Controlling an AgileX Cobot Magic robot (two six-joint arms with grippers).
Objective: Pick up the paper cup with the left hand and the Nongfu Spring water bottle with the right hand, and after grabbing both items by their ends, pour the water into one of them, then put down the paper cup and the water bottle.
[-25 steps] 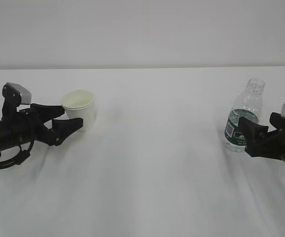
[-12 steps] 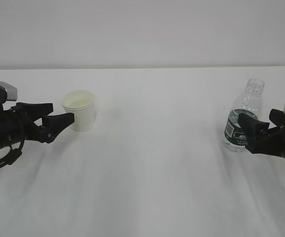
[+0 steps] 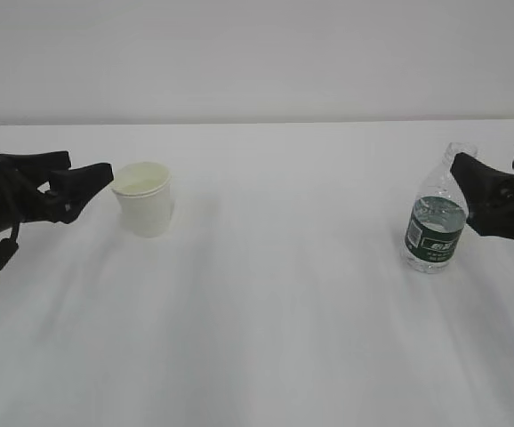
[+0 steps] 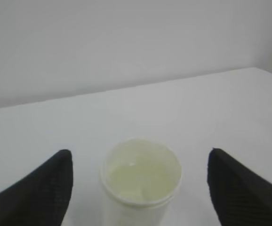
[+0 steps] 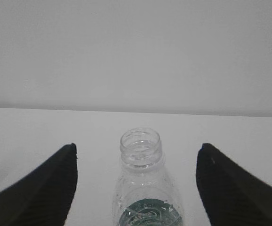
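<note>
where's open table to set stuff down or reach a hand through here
The widest bare patch lies between the paper cup and the Nongfu Spring water bottle, plus the whole near edge. It is tight only at the sides: the left hand beside the cup, the right hand at the bottle.

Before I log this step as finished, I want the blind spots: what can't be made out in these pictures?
- Paper cup base: cut off by the lower edge in the left wrist view.
- Water bottle body: cut off below the label top in the right wrist view.
- Bottle label print: too small in the exterior view.
- Left pincer and right pincer: arms cut off by the side edges in the exterior view.
</note>
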